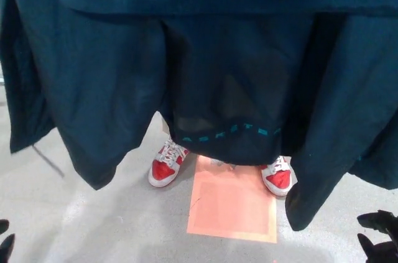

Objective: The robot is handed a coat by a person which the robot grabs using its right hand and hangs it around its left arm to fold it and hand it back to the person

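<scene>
Grey concrete floor (93,226) shows only along the bottom, because the coat (217,58) hangs spread across nearly the whole view, dark teal, off the floor, its upper part running out of the top edge so that what holds it up cannot be seen. Its middle panel ends in a hem (230,131) with a line of pale lettering, and longer flaps droop lower on either side. Under the hem stand a person's red and white shoes (166,166), toes toward the robot, at the far edge of an orange square (233,204) marked on the floor. The right hand (379,238) sits low at the bottom right corner, below the cloth and not touching it, its fingers apart and holding nothing. Only a sliver of the left hand (5,241) shows at the bottom left corner; whether it is spread or closed I cannot tell. The step looks like the hand-over: the right hand probably does best to rise and clamp high, near the collar or shoulder, on thick gathered cloth and not on a loose flap, which would slip and let the coat trail on the floor.
</scene>
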Robot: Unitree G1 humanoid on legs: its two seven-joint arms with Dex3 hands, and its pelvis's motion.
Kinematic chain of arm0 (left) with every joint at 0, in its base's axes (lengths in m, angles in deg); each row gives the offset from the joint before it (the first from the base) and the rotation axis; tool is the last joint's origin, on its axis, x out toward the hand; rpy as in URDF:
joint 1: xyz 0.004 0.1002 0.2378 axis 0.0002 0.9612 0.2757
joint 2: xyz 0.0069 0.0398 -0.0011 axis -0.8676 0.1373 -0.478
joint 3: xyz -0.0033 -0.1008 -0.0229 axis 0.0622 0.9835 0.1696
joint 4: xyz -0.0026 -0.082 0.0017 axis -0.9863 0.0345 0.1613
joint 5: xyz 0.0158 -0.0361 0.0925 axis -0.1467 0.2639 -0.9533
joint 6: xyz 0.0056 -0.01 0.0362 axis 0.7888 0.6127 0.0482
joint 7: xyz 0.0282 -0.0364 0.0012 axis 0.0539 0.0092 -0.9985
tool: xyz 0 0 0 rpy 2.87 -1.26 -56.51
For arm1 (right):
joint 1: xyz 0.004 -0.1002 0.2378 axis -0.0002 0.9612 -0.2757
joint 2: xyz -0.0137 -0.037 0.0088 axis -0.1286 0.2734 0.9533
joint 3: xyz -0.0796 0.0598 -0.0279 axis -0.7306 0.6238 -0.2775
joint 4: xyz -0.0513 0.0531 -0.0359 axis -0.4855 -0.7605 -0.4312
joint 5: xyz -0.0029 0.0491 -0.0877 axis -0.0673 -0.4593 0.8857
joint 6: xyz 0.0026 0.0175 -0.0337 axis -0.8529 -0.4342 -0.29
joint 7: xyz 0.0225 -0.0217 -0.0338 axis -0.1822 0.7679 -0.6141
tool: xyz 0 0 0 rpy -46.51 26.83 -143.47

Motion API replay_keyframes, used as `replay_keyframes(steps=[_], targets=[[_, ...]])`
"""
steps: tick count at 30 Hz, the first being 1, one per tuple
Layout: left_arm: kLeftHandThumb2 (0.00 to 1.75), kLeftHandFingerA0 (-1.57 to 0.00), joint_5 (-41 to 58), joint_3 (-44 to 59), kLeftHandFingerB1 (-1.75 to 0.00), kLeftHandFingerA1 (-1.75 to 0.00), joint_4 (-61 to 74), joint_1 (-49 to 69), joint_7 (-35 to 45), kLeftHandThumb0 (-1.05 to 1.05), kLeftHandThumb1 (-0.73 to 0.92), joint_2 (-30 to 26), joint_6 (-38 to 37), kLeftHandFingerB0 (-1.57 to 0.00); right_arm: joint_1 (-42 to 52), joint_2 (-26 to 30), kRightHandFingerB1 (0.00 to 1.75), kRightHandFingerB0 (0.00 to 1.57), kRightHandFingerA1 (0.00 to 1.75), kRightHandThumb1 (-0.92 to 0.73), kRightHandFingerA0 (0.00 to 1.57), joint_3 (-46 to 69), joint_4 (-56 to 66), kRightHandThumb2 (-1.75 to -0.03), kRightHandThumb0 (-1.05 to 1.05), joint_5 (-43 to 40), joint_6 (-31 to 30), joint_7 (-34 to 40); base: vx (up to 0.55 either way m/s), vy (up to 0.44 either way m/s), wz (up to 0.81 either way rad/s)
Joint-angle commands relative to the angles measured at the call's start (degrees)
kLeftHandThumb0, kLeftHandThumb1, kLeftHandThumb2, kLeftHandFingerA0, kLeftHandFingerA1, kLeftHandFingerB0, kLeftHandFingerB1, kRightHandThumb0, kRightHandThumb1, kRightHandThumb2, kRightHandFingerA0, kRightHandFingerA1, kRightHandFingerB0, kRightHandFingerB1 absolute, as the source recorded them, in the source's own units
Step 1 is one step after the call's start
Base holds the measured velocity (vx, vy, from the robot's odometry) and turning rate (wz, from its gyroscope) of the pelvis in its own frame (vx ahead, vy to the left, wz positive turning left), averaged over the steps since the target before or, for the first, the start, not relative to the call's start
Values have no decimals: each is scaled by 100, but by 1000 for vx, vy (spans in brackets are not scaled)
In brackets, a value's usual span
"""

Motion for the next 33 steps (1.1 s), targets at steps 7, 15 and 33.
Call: replay_keyframes(steps=[7, 15, 33], targets=[[111, 0, 142, 173, -47, -48, -109, 178, 338, -35, 59, -38, -504, 0, 1639, 486, 31, 21, 36, -92, 31, 309, 3365, -69, -68, -823, 804, -1323, 92, -4, 1], [111, 0, 237, 210, -47, -48, 89, 261, 716, -35, 58, -45, -911, 0, 3081, 1720, 35, 29, 41, -86, 39, 684, 6438, -65, -60, -3257, 620, -3938, 0, 0, 0], [119, 0, -463, -460, -14, -15, 153, 278, 291, -83, 85, -176, -576, 0, 3542, 2378, 43, 18, 49, -73, 25, 3904, 10619, -115, -88, -7926, 623, -3964, 0, 0, 0]])
